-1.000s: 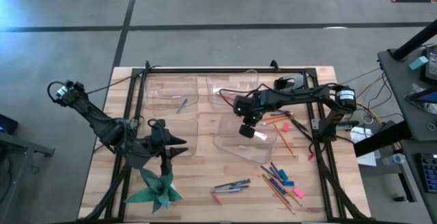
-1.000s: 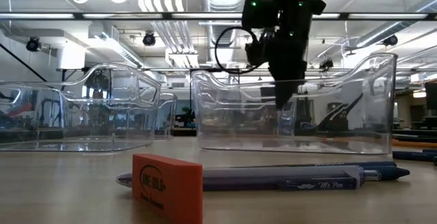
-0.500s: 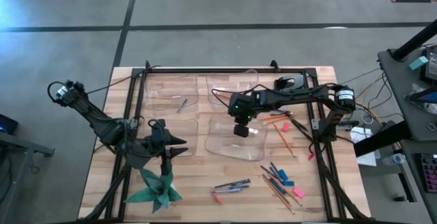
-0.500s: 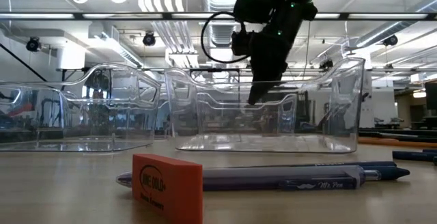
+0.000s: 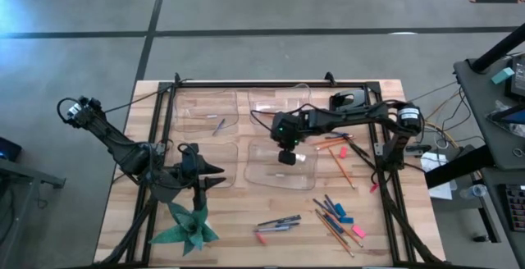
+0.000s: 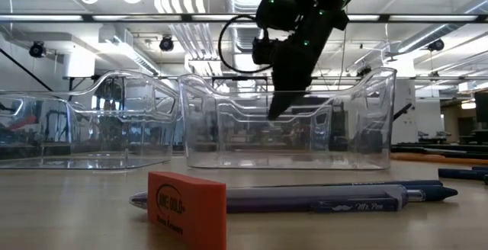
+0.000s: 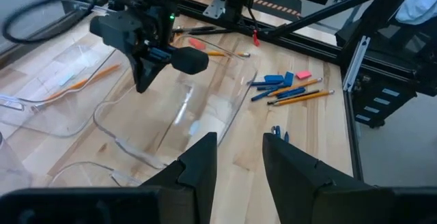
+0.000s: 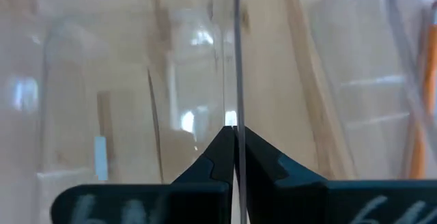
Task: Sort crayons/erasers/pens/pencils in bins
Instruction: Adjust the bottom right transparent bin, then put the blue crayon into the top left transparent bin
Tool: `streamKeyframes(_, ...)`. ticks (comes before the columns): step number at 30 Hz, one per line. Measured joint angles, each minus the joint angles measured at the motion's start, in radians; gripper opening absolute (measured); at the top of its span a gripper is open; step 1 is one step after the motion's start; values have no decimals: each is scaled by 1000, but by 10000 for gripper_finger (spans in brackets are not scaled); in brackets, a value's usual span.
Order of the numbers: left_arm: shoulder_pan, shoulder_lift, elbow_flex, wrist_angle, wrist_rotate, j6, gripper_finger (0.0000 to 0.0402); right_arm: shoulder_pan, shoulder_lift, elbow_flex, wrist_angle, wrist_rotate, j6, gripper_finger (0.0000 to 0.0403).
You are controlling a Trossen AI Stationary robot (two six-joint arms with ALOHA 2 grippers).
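Pinched tight on the thin clear wall of one of the bins (image 5: 280, 168), the right gripper (image 5: 285, 156) is seen near the middle of the table; in the right wrist view the plastic edge (image 8: 237, 53) runs straight up out of the closed fingertips. The held bin is set just beside another tray on its left, with two more along the far edge. Outward from there, the things to be sorted lie toward the near right corner: pencils (image 5: 338, 161) just right of the bin, then the crayons (image 5: 331, 210) and erasers (image 5: 358, 231) farther on, and the pens (image 5: 279, 221) near the front edge, their long axes lying roughly across the table. All of these are judged nearer the right arm. The left gripper (image 5: 215, 170) waits at the left side, partly parted and empty, beside a green paper star (image 5: 187, 226).
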Motion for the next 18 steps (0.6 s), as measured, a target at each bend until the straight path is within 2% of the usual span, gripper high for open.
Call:
streamKeyframes(4,0,0,0,0,0,2,105,0,2,0,2,3,48,23)
streamKeyframes(11,0,0,-2,-1,0,5,105,0,-13,3,-10,2,92,89)
streamKeyframes(18,0,0,-2,-1,0,5,105,1,-103,135,-231,1,150,123)
